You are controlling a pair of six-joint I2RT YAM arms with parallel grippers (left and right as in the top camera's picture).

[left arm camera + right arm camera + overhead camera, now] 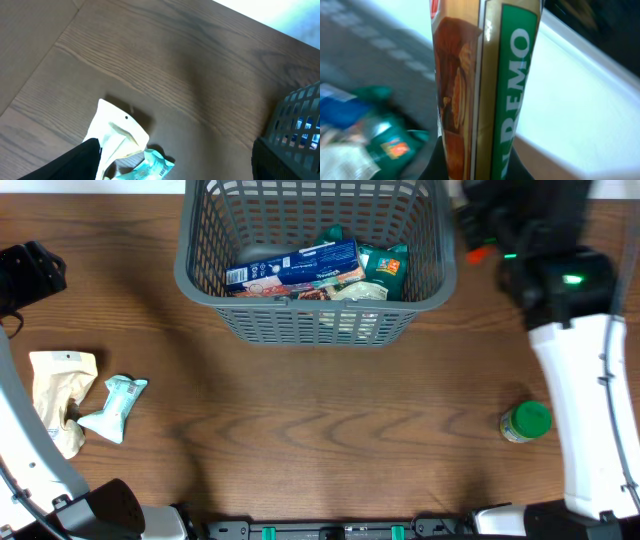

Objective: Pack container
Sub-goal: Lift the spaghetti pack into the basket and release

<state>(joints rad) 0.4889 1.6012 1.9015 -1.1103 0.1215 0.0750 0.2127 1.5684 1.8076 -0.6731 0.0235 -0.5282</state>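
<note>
We judge the main risk to lie with the gold-and-green packet [485, 90], pinched upright close to the lens: held by one end, it could swing, slip, or catch the rim of the container [310, 320] instead of dropping beside the blue box [295, 268] and green sachet [385, 268] inside. The right gripper [480, 170] is clamped tight on that packet near the container's right rim; the left gripper [180, 162] stands wide apart and empty above the cream pouch [117, 130] and teal sachet [155, 167]. The container sits centred at the table's far edge.
</note>
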